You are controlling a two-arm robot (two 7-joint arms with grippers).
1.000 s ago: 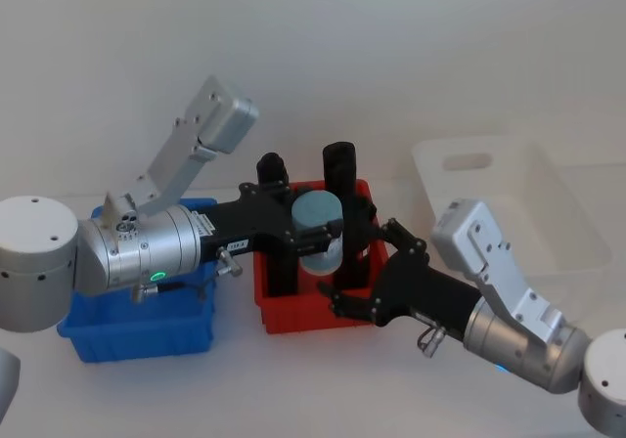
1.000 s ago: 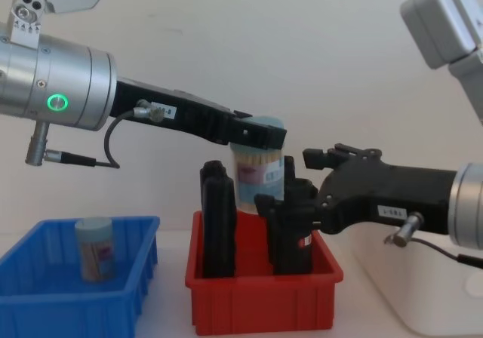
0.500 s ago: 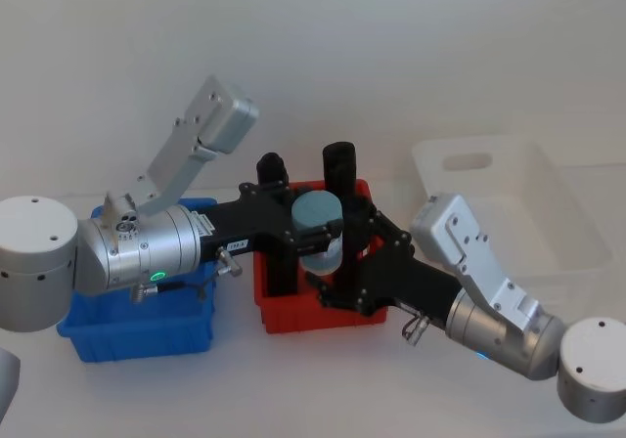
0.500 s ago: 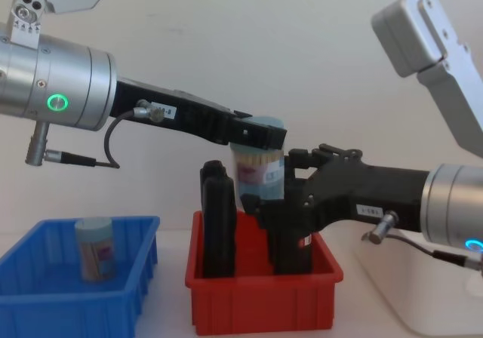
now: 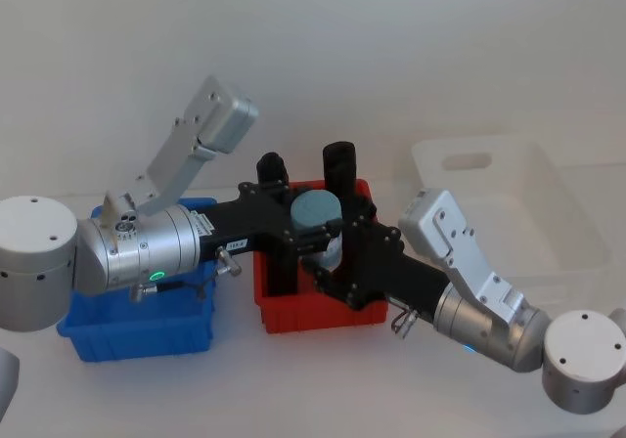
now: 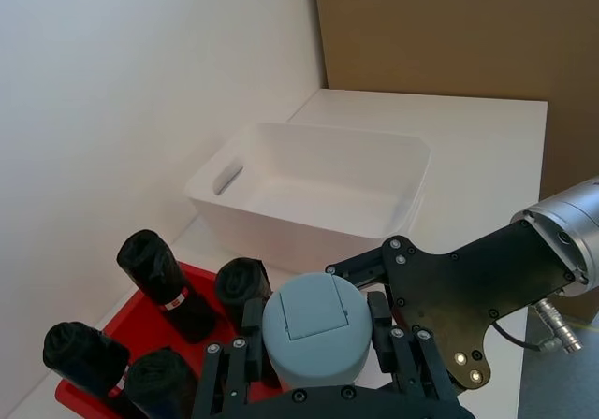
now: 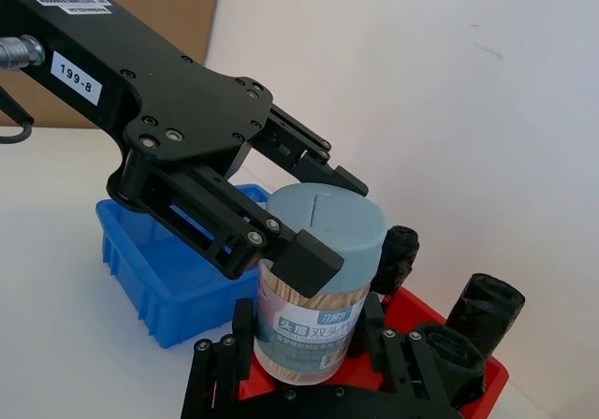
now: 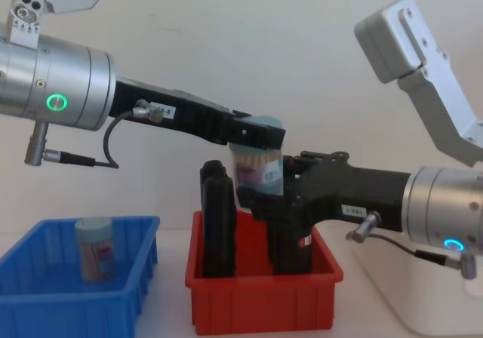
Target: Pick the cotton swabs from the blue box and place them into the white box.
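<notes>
Standing upright in blue box (image 8: 45, 300), cotton swabs (image 8: 94, 249)

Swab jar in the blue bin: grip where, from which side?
Likely from above: the small clear jar with a pale blue lid stands upright inside the shallow blue plastic bin, whose walls surround it. Pinch the round body under the lid.

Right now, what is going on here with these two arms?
The left tool holds a jar of cotton swabs by its top, up in the air over the red bin. The right tool is around the jar's lower part; it looks like a handover. A second jar stands in the blue box. The white box stands on the robot's right.
</notes>
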